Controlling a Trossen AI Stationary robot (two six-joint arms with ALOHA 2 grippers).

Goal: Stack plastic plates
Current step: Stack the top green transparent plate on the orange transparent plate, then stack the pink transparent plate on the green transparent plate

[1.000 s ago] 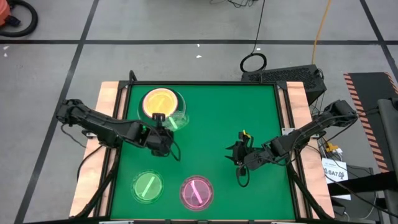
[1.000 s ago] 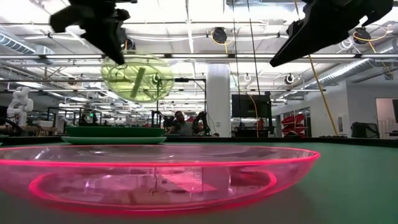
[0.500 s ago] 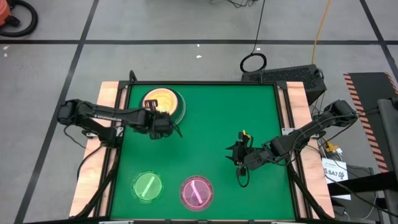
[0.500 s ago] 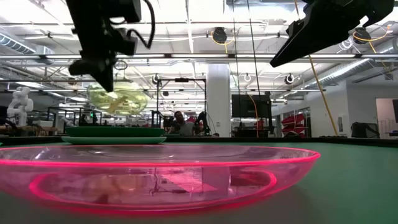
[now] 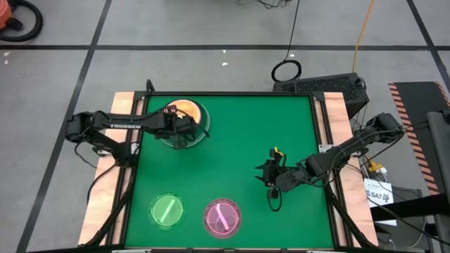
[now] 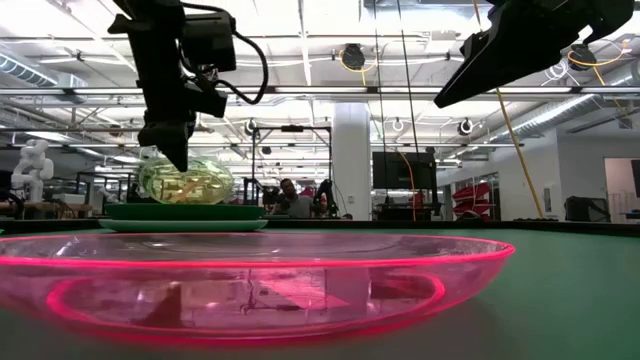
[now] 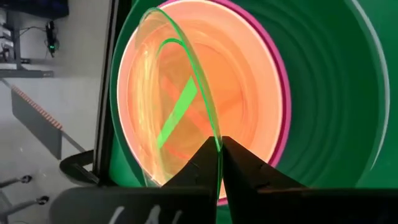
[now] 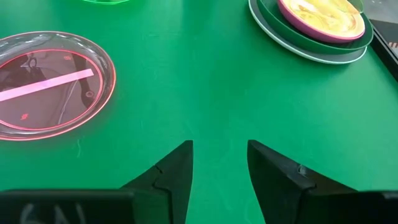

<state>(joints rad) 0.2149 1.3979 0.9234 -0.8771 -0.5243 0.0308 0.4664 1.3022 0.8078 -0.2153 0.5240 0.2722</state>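
Note:
A stack of larger plates [image 5: 200,119] stands at the table's far left: pale-blue and dark-green [image 7: 323,93] below, hot-pink [image 7: 283,93] above, and an amber see-through plate [image 7: 249,87] on top. My left gripper [image 5: 184,132] is over the stack, shut on a see-through green plate with a stripe [image 7: 177,102], which also shows in the low view [image 6: 185,180]. My right gripper [image 8: 221,162] is open and empty above the table's right middle [image 5: 271,176]. A second green plate [image 5: 167,210] and a pink plate [image 5: 222,216] lie flat near the front edge. My left gripper pinches the green plate's rim [image 7: 217,144] between its two fingertips, at one spot on the edge. The fingers [image 6: 172,150] come from above, pointing down. The plate hangs tilted, low over the stack's amber plate; whether its lower edge touches the stack, I cannot tell.
The green mat [image 5: 281,126] is bare through the middle and far right. Wooden side boards [image 5: 123,112] edge the table. The pink plate [image 6: 250,280] stands right before the low camera and shows in the right wrist view [image 8: 50,81].
My left gripper has gone toward the table's far edge and down, carrying the green plate from beside the stack to over it. The plate has tipped from steeply tilted toward level and come down close to the amber plate.

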